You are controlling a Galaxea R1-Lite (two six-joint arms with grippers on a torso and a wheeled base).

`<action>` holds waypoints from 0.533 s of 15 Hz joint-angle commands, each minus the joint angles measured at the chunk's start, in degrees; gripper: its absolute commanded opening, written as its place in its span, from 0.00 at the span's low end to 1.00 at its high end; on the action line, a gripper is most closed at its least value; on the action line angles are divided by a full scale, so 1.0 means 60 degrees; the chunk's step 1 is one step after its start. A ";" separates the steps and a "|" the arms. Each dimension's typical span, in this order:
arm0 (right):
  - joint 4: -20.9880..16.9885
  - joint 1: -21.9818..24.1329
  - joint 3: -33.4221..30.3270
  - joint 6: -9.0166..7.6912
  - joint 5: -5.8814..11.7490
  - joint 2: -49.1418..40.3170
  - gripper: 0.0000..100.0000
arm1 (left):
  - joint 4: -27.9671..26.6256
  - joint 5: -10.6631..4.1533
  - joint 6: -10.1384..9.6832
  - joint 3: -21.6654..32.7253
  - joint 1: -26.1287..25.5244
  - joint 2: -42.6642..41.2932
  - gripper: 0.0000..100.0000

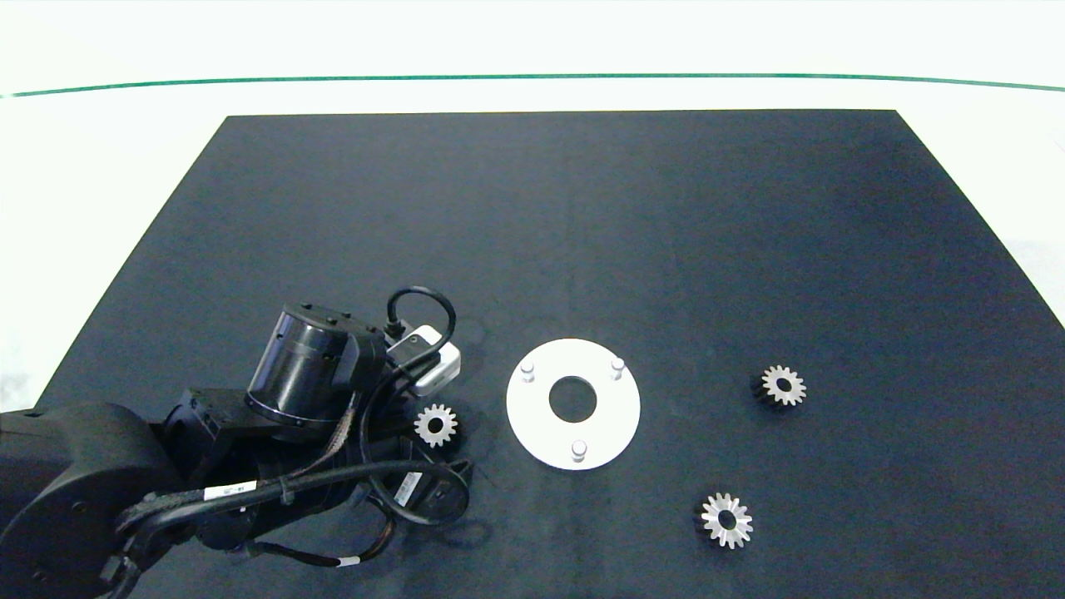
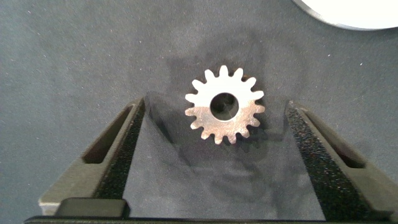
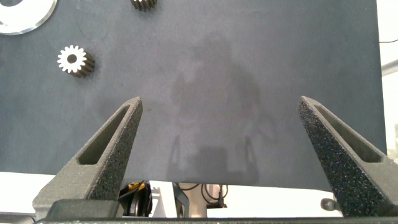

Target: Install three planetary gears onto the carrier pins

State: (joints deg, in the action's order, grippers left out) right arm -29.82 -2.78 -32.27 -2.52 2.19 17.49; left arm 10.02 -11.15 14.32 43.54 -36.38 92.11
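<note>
Here the left gripper [image 2: 214,162] hangs over one gear [image 2: 224,104] on the black mat [image 1: 582,233]. Its jaws are wide open on both sides of the gear and hold nothing. The white disc [image 1: 573,404] with three bare pins [image 1: 579,450] lies just beside it. Two more gears [image 1: 726,520] lie farther right. The right gripper [image 3: 217,155] is wide open too, over bare mat.

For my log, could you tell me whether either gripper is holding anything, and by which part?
Nothing is held. The open left gripper straddles a gear without touching; the right gripper is open over bare mat.
</note>
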 commanded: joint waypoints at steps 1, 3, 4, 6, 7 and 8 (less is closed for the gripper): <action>-0.0025 -0.0006 0.0002 -0.0004 0.0015 0.0014 1.00 | 0.0014 -0.0016 -0.0117 0.0037 -0.0016 0.0029 0.86; -0.0025 0.0009 0.0002 -0.0004 0.0015 0.0014 1.00 | 0.0014 -0.0016 -0.0117 0.0067 -0.0031 0.0029 0.83; -0.0025 0.0009 0.0002 -0.0004 0.0015 0.0029 1.00 | 0.0014 -0.0016 -0.0117 0.0067 -0.0016 0.0014 0.80; -0.0025 0.0009 -0.0013 -0.0004 0.0015 0.0029 1.00 | 0.0000 -0.0016 -0.0131 0.0037 -0.0016 -0.0015 0.77; -0.0025 0.0009 -0.0013 -0.0004 0.0015 0.0014 1.00 | 0.0000 -0.0016 -0.0146 0.0023 -0.0016 -0.0015 0.74; -0.0025 0.0009 -0.0013 -0.0004 0.0015 0.0014 1.00 | 0.0000 -0.0016 -0.0205 0.0008 -0.0016 0.0000 0.73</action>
State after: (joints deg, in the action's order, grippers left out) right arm -29.79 -2.69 -32.33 -2.52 2.28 17.58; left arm 10.00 -11.15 12.98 43.69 -36.49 92.14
